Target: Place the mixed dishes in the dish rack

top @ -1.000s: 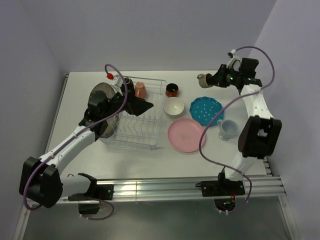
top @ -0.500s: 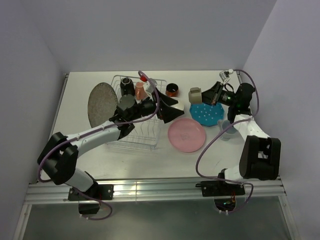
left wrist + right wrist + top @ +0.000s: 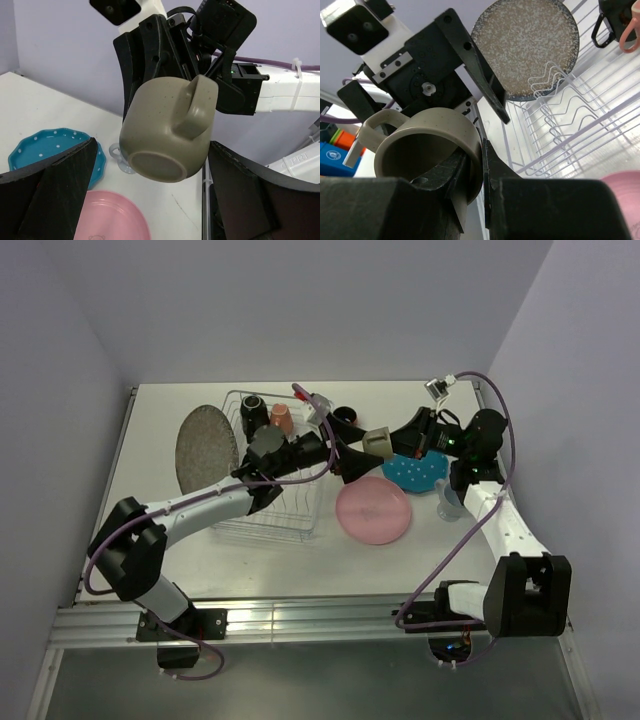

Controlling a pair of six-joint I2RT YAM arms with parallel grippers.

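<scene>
My right gripper [image 3: 392, 440] is shut on the rim of the grey-beige mug [image 3: 378, 441] and holds it in the air, right of the dish rack [image 3: 268, 502]. In the right wrist view one finger is inside the mug [image 3: 430, 145] and one outside. My left gripper [image 3: 357, 453] is open and reaches over the rack's right side; the mug [image 3: 170, 132] hangs between its spread fingers [image 3: 55, 195] without touching them. The grey speckled plate [image 3: 207, 447] stands at the rack's left end. A black mug [image 3: 251, 405] and a pink mug [image 3: 282, 418] sit in the rack. The white bowl is hidden.
On the table right of the rack lie the pink plate [image 3: 372, 510], the teal dotted plate [image 3: 415, 470] and the pale blue mug [image 3: 450, 502]. The dark-red mug [image 3: 346, 414] sits behind my left gripper. Both arms crowd the space above the plates.
My left gripper has swung right over the rack. My right gripper has carried the grey-beige mug left, between the left fingers.
</scene>
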